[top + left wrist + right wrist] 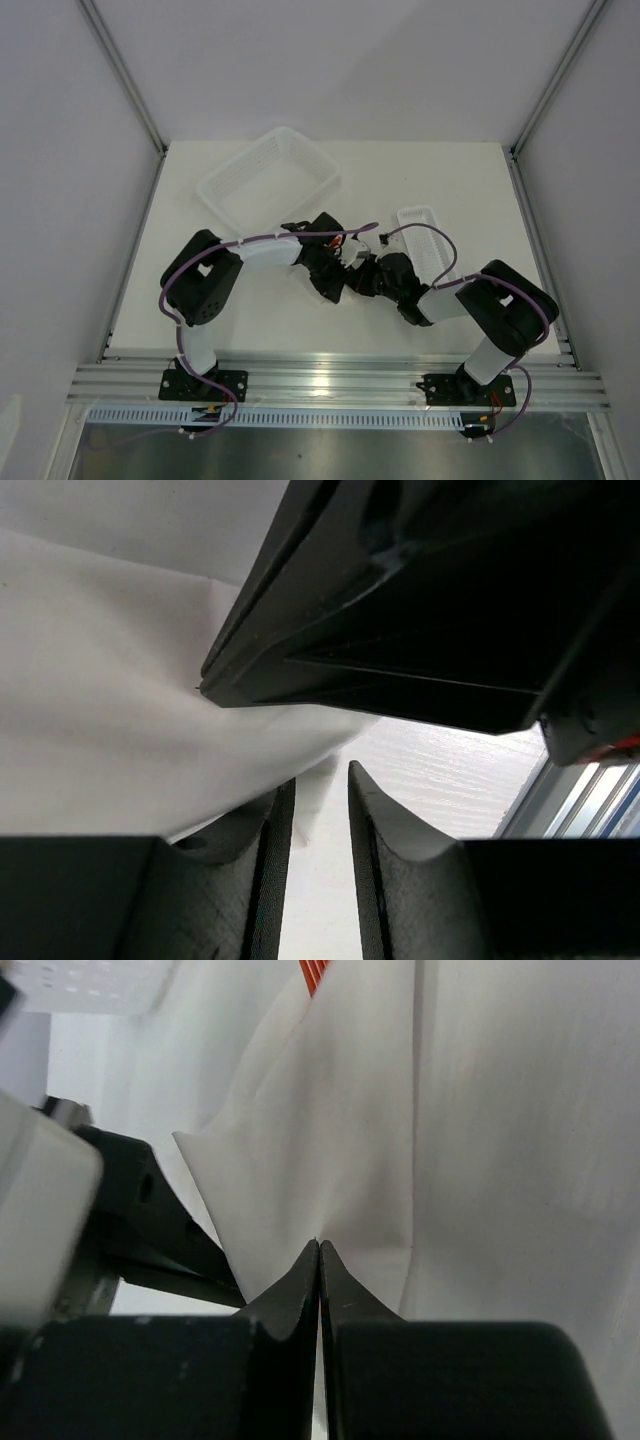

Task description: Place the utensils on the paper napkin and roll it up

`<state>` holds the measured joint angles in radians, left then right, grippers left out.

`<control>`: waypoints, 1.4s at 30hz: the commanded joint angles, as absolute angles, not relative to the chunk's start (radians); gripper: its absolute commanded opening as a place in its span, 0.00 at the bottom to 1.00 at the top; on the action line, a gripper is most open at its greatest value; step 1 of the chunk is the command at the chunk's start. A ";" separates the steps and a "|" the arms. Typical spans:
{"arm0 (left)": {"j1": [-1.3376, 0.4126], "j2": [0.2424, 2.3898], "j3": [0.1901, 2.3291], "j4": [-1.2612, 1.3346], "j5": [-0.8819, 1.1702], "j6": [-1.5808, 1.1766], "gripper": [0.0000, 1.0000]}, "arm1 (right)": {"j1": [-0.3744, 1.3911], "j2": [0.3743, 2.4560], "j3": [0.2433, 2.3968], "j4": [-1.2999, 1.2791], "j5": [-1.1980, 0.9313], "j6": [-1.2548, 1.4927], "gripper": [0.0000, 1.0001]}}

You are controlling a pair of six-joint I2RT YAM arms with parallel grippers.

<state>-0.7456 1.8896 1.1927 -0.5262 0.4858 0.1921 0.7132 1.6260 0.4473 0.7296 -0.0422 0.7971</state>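
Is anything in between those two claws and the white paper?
Nothing visible does. The right gripper is pinched shut on the paper napkin itself, and the left gripper sits at its edge, jaws slightly apart.

- A robotics test cell is shown; a white table (pixel 480 190) is enclosed by plain panels (pixel 350 60) and aluminium posts (pixel 122 72);
- the left arm (pixel 205 285) and right arm (pixel 505 310) are bolted to an aluminium rail (pixel 330 378) over a cable duct (pixel 330 415).

No text, label, brand or number can be read in any view. The paper napkin (pixel 500 1110) and white basket (pixel 265 185) show no legible print.
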 commanded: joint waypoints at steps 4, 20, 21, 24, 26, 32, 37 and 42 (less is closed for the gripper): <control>-0.732 1.850 1.195 -0.525 0.495 0.209 0.33 | 0.736 1.667 0.477 0.744 -0.057 0.802 0.00; -0.721 1.735 1.201 -0.606 0.551 0.253 0.37 | 0.744 1.661 0.500 0.611 0.043 0.753 0.00; -0.719 1.724 1.201 -0.614 0.555 0.258 0.37 | 0.744 1.664 0.500 0.614 0.043 0.753 0.00; -0.719 1.675 1.192 -0.644 0.577 0.279 0.38 | 0.744 1.674 0.505 0.615 0.046 0.753 0.00; -0.712 1.645 1.192 -0.666 0.603 0.285 0.38 | 0.744 1.675 0.503 0.617 0.048 0.756 0.00; -0.649 1.646 1.177 -0.568 0.462 0.207 0.39 | 0.744 1.675 0.506 0.615 0.046 0.755 0.00; -0.649 1.756 1.259 -0.555 0.367 0.198 0.39 | 0.744 1.669 0.508 0.611 0.046 0.753 0.00; -0.614 1.786 1.267 -0.477 0.344 0.147 0.41 | 0.749 1.675 0.512 0.620 0.037 0.758 0.00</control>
<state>-0.6399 1.7985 1.2362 -0.5537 0.3763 0.1913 0.7425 1.6608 0.4900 0.6525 0.0036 0.7837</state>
